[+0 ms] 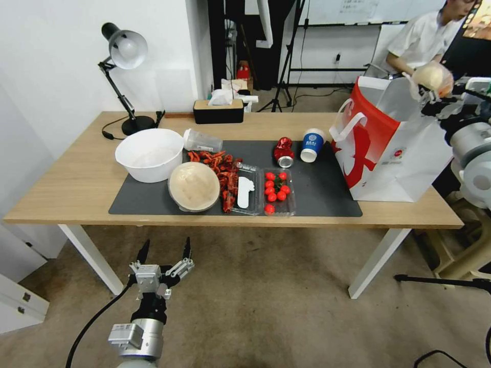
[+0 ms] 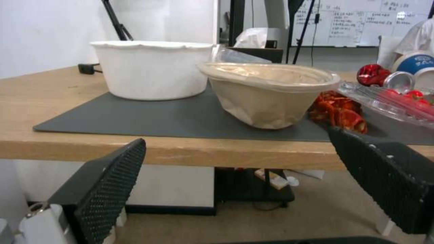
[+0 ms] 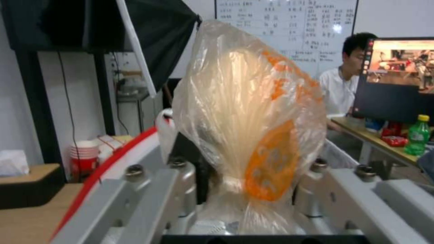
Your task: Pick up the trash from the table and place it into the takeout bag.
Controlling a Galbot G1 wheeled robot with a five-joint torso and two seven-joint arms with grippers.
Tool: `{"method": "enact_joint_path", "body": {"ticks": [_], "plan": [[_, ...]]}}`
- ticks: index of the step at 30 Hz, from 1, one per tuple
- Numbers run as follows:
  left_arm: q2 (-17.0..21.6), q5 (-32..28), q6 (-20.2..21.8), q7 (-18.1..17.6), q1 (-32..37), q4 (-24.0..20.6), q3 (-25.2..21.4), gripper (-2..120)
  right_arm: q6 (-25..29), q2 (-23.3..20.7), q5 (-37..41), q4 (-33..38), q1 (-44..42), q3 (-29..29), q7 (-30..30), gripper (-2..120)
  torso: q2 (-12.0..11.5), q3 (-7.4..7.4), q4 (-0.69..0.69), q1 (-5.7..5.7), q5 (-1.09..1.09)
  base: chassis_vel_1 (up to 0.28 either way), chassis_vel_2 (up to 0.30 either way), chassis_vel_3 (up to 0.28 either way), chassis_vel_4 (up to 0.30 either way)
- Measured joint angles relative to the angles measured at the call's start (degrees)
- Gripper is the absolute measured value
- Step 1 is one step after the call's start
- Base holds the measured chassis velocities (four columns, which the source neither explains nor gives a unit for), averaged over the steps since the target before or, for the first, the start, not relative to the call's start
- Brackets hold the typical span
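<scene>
1. One item is in hand: the right gripper (image 1: 428, 93) is clamped on the knotted neck of the small clear bag (image 3: 249, 125), with the bulk of the bag standing above the fingers
2. Position check: in the head view the clear bag sits at the far right, level with the top rim of the takeout bag (image 1: 394, 145) and close to its far corner; whether it is fully over the mouth cannot be told
3. Recommended practice: bring the load over the middle of the opening, clear of the white handles (image 1: 349, 120), then lower it inside the walls before letting go, since the thin bag may cling to the fingers
4. Avoid pressing on the rim; the paper walls may fold or the bag may tip
5. Left gripper (image 1: 164, 254): spread open, parked low in front of the table (image 1: 71, 179), facing the beige dish (image 2: 269, 93)
6. Remaining on the mat: red can (image 1: 283, 151), paper cup (image 1: 311, 144), plastic cup (image 1: 202, 141)
</scene>
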Motion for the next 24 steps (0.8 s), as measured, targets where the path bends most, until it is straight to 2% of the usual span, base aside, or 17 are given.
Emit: {"method": "enact_joint_path", "body": {"ticks": [2,3,5,6,8,9,11,13,15,16,18,24], "plan": [[0.02,0.00,0.00,-0.01,-0.01,-0.09,-0.02,100,-0.25,-0.10,0.00,-0.04,-0.08,0.04,0.04,35,0.00,0.00,0.00,0.00,0.00,0.000,0.000,0.000,0.000],[0.13,-0.01,0.02,-0.04,-0.06,-0.32,-0.14,100,-1.05,-0.42,-0.02,-0.16,-0.35,0.29,0.12,43,0.00,0.00,-0.01,0.00,0.00,0.000,0.000,0.000,0.000],[0.24,-0.02,0.04,-0.05,-0.08,-0.40,-0.21,100,-1.52,-0.72,-0.05,-0.42,-0.55,0.46,0.19,51,0.00,0.00,-0.01,0.00,0.00,0.000,0.000,0.000,0.000],[0.24,-0.02,0.04,-0.05,-0.08,-0.40,-0.21,100,-1.52,-0.72,-0.05,-0.42,-0.55,0.46,0.19,51,0.00,0.00,-0.01,0.00,0.00,0.000,0.000,0.000,0.000],[0.23,-0.02,0.06,-0.06,0.01,-0.40,-0.18,100,-2.22,-1.19,-0.09,-0.51,-0.91,0.80,0.17,63,0.00,0.00,0.00,0.00,0.00,0.000,0.000,0.000,0.000],[0.23,-0.02,0.06,-0.06,0.01,-0.40,-0.18,100,-2.22,-1.19,-0.09,-0.51,-0.91,0.80,0.17,63,0.00,0.00,0.00,0.00,0.00,0.000,0.000,0.000,0.000],[0.11,-0.01,0.11,-0.09,0.05,-0.44,-0.09,100,-2.84,-1.59,-0.08,-0.39,-1.77,1.53,0.11,75,0.00,0.00,-0.01,0.00,0.00,0.000,0.000,0.000,0.000],[0.08,0.00,0.12,-0.09,0.05,-0.50,-0.09,100,-2.94,-1.65,-0.08,-0.33,-1.95,1.68,0.08,76,0.00,0.00,-0.01,0.00,0.00,0.000,0.000,0.000,0.000],[0.08,0.00,0.17,-0.10,0.05,-0.66,-0.08,100,-3.00,-1.84,-0.06,-0.10,-2.61,2.20,-0.02,88,0.00,0.00,-0.01,0.00,0.00,0.000,0.000,0.000,0.000],[0.08,0.00,0.17,-0.10,0.05,-0.66,-0.08,100,-3.00,-1.84,-0.06,-0.10,-2.61,2.20,-0.02,88,0.00,0.00,-0.01,0.00,0.00,0.000,0.000,0.000,0.000],[0.12,0.01,0.18,-0.10,0.05,-0.82,-0.08,100,-3.01,-1.87,-0.04,-0.06,-2.95,2.42,-0.12,97,0.00,0.00,0.00,0.00,0.00,0.000,0.000,0.000,0.000],[0.27,0.00,0.22,-0.08,0.28,-1.18,-0.31,100,-2.23,-1.29,0.68,0.62,-3.12,2.60,-0.85,100,0.01,0.00,0.00,0.00,0.00,0.000,0.000,0.000,0.000]]}}
